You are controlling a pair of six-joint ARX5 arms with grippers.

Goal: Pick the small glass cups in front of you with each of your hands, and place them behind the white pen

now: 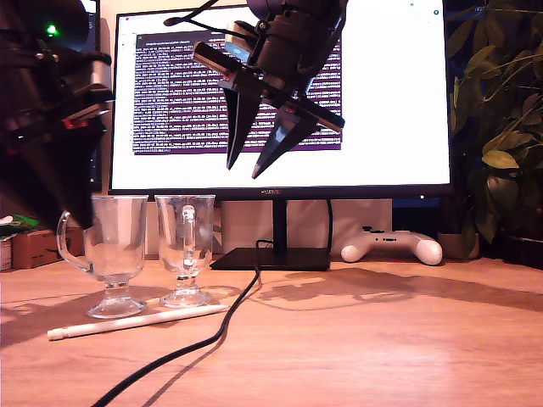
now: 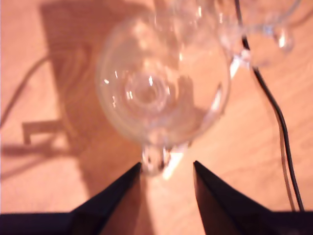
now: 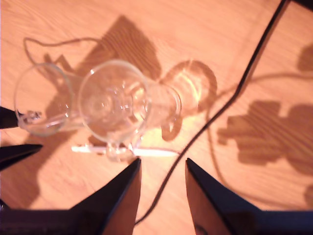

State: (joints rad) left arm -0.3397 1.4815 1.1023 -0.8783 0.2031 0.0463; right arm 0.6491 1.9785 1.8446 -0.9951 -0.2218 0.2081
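Exterior view, two glass cups (image 1: pixel 114 246) behind white pen (image 1: pixel 136 321), both hands (image 1: pixel 263 140) parted, empty, above.

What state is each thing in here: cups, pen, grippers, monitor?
First cup: upright on the desk, empty, not gripped.
Second cup: upright, empty, not gripped.
Pen: lying flat in front of the cups' feet.
My first gripper: open, above the first cup, empty.
My second gripper: open, raised, empty.
Monitor: on, showing a text window.
Cable: slack across the desk.
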